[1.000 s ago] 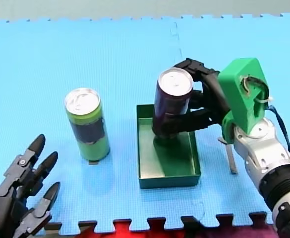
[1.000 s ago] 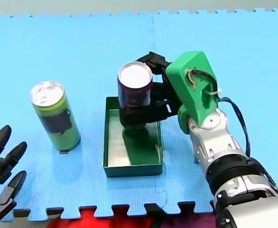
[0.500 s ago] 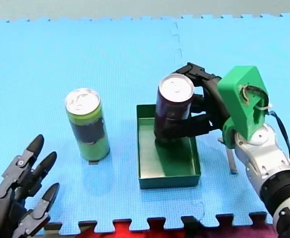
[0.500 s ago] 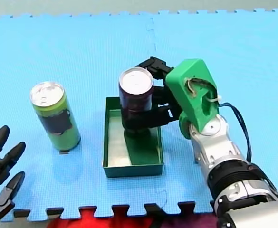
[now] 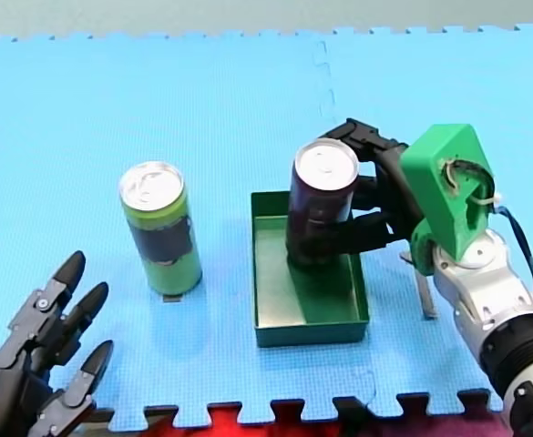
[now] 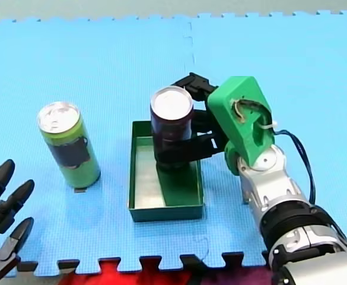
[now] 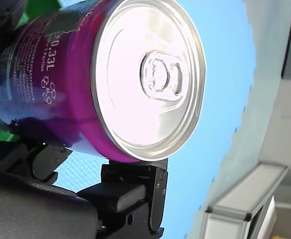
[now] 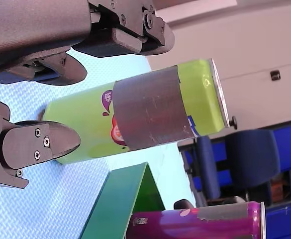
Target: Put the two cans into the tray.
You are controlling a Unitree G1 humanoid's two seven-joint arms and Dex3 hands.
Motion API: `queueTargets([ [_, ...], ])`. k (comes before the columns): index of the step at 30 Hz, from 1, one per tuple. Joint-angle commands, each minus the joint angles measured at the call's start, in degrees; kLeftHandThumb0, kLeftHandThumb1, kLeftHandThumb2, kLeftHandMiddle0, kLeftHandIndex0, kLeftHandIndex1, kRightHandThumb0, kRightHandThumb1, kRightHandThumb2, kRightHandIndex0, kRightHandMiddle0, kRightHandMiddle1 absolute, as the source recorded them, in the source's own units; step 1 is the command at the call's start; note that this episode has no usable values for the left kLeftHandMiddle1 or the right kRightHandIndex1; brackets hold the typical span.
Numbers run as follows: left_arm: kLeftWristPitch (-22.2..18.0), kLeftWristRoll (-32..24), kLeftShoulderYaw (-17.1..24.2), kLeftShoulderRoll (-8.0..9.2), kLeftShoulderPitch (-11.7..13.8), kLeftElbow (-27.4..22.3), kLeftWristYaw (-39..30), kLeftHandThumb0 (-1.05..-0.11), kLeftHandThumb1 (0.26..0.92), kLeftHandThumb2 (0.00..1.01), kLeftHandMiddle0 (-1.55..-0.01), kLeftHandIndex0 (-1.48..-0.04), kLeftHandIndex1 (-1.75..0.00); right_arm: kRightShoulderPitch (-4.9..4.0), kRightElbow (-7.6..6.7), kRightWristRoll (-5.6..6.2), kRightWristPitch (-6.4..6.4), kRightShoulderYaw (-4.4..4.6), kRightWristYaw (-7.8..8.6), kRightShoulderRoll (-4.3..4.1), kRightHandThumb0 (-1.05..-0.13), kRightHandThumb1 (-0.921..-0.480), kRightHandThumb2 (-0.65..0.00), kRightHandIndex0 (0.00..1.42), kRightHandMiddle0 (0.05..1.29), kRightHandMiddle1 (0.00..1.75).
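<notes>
My right hand (image 5: pixel 366 187) is shut on a purple can (image 5: pixel 322 205), holding it upright with its base down inside the far end of the green tray (image 5: pixel 312 333). I cannot tell whether the can touches the tray floor. In the first wrist view the purple can (image 7: pixel 60 74) lies close against the dark fingers (image 7: pixel 130 194), lid toward the camera. A green can (image 5: pixel 161 228) with a grey band stands upright on the blue mat, left of the tray. My left hand (image 5: pixel 52 364) is at the near left corner, apart from the green can. The second wrist view has the green can (image 8: pixel 150 109) just past dark fingertips (image 8: pixel 36 144).
A thin grey metal strip (image 5: pixel 424 291) lies on the mat right of the tray, beside my right forearm. The mat's jagged front edge (image 5: pixel 266 414) runs in front of the tray's near wall. Open blue mat stretches behind both cans.
My right hand has lowered the purple can a little, deeper into the tray. My left hand has stayed where it was. The green can has not moved.
</notes>
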Motion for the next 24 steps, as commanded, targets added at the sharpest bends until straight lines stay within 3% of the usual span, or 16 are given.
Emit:
queueTargets([
  [1,0.15,0.03,-0.02,0.07,0.22,-0.34,0.31,-1.048,0.921,0.43,-0.41,-0.29,0.0,-0.47,0.1,0.13,-0.7,-0.14,-0.13,-0.42,-0.152,-0.802,-0.006,0.94,0.58,1.75],
  [14,0.67,0.27,-0.62,-0.09,1.46,-2.57,1.07,-1.048,0.921,0.44,-0.41,-0.29,0.0,-0.53,0.49,0.02,-0.94,-0.26,-0.3,-0.77,-0.153,-0.801,-0.006,0.94,0.58,1.75],
  [24,0.55,0.6,-0.85,-0.06,2.18,-3.92,1.65,-1.048,0.921,0.43,-0.4,-0.29,0.0,-1.01,1.57,0.12,-1.09,-0.7,-0.49,-1.05,-0.15,-0.802,-0.006,0.93,0.58,1.75],
])
